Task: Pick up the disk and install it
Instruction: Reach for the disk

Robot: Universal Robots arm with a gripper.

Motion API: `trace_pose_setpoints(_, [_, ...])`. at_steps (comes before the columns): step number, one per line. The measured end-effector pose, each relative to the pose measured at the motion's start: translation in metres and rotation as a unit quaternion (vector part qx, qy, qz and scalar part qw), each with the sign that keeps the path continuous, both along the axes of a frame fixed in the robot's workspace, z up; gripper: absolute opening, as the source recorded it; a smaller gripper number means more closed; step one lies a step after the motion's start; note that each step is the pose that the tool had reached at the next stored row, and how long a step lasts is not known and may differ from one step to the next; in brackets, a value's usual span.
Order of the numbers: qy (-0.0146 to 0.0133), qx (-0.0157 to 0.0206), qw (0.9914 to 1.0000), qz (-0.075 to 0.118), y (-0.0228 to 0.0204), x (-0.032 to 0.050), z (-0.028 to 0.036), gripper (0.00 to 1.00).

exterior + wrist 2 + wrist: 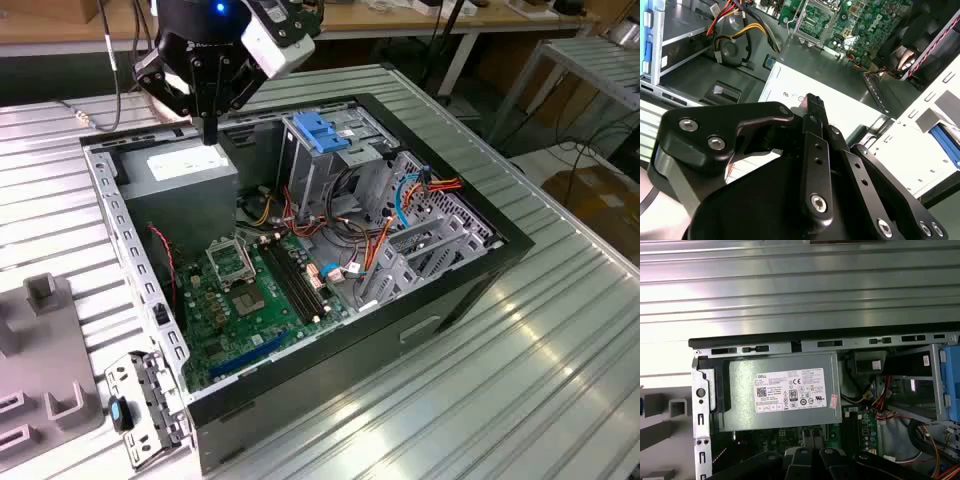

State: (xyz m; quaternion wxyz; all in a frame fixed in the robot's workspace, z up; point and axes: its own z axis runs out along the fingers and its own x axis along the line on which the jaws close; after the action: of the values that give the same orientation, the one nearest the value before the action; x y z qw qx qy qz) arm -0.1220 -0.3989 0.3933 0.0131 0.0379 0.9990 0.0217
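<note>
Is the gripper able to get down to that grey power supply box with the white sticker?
Probably yes. The gripper hangs right above the power supply box, the computer case lies open on top, and nothing sits between them.

Of the disk [946,142], visible just a blue side rail, cut by the frame edge in the second wrist view. Lying outside the computer case, in a pale holder just beside the case wall. Body and label hidden. Not yet installed.
</note>
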Motion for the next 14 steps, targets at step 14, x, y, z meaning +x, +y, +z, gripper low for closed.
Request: trace_pose_setpoints(14, [0.0, 0.0, 1.0, 0.0, 0.0, -0.0086, 0.0, 0.11])
